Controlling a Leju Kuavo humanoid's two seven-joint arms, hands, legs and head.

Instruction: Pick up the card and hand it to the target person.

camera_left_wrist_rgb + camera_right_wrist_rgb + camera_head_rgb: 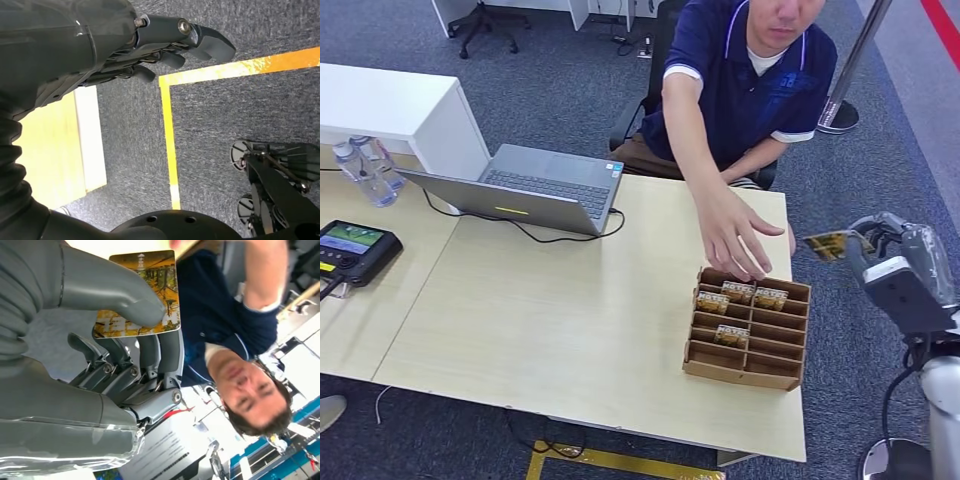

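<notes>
A card (151, 295) is being pinched by the right hand (124, 355), the thick thumb pressed on its printed face and the darker fingers (166, 352) set behind it. In the head view the card (832, 244) is being held out in the air beyond the right edge of the table (546, 320), level with the far end of a cardboard tray (747, 328), and the right hand (897, 270) is being kept well off the tabletop. More cards (749, 295) are being kept upright in the tray's slots. A person (743, 80) in a dark blue shirt is being seated behind the table, one hand (733, 235) being stretched out over the tray's far edge. A laptop (539, 190) is lying open on the table. The left hand (166, 45) is being hung over carpet (234, 115), nothing grasped, its fingers loosely curved and apart.
</notes>
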